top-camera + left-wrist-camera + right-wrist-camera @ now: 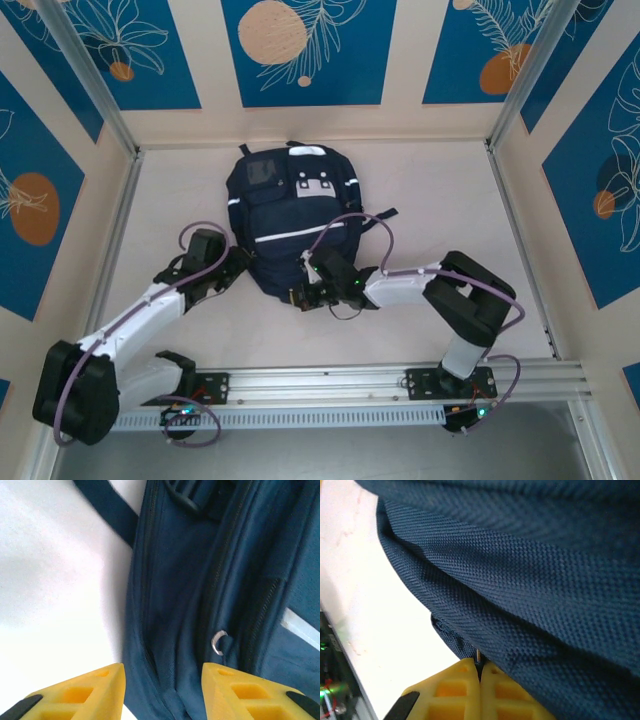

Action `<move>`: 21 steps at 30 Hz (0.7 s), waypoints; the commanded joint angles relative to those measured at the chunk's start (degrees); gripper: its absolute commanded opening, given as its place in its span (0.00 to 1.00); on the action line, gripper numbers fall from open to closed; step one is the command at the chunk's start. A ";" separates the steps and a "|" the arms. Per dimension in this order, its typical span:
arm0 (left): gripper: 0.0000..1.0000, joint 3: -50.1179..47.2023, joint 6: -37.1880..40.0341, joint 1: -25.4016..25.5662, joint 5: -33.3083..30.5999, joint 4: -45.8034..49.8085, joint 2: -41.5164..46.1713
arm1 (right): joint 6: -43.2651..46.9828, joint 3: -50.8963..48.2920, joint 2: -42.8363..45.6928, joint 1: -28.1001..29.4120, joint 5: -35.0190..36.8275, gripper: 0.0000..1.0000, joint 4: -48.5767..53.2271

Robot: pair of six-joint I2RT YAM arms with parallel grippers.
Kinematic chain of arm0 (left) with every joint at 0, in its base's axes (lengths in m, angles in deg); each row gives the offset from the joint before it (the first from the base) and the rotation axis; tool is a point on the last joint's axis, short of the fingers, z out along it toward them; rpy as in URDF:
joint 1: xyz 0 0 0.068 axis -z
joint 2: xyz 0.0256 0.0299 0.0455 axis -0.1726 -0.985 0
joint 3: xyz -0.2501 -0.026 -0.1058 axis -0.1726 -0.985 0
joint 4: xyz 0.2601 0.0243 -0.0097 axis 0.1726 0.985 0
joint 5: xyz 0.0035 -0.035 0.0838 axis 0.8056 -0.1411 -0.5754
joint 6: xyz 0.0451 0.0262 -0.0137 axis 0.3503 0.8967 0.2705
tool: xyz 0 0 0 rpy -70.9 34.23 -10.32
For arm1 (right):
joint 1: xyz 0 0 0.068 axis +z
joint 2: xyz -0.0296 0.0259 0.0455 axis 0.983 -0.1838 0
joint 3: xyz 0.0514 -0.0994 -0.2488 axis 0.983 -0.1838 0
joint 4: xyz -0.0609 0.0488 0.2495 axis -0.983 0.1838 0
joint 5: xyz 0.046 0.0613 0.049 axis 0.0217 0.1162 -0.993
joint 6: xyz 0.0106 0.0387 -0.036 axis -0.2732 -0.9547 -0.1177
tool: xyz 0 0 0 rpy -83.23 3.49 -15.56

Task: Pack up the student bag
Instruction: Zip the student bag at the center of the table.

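The table (440,200) is closed in on 3 sides by blue-patterned wall panels (310,50) behind aluminium posts, with a mounting rail (330,380) along the near edge. Bare surface lies to the left and right of the student bag (290,215), and a narrower strip lies in front of it. The bag lies flat at mid-table, front pockets up, its near end between the 2 wrists. The left gripper (238,268) sits at the bag's near-left side. In the left wrist view it (162,692) is released, and its 2 yellow fingers (85,692) stand apart astride a side seam without pressing the fabric. A small metal ring (218,643) lies just beyond the right finger, and a dark strap (107,510) trails onto the table. The right gripper (303,293) is at the bag's near edge. In the right wrist view it (480,680) is clenched, fingertips together against the fabric. A thin metal sliver (478,655) shows at the tips, but whether it is pinched cannot be told. The right arm's cable (345,222) loops over the bag's near-right part.
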 commanded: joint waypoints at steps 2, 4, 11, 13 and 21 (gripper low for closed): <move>0.44 -4.31 -6.24 2.90 2.55 1.01 1.75 | -4.15 -0.60 -5.26 -0.12 -2.29 0.00 2.28; 0.44 -5.63 -8.07 5.24 1.69 -0.69 1.65 | -4.62 -0.40 -5.78 -0.12 -2.60 0.00 1.79; 0.44 -6.18 -9.76 9.99 -2.09 -5.56 -4.18 | -5.64 0.10 -6.00 0.25 -3.04 0.00 1.78; 0.45 -5.54 -9.37 10.70 -3.98 -5.79 -5.51 | -5.81 0.03 -5.89 0.35 -3.05 0.00 1.83; 0.51 -4.42 -8.53 11.29 -6.72 -9.51 -10.33 | -5.88 0.27 -6.59 1.46 -3.54 0.00 1.91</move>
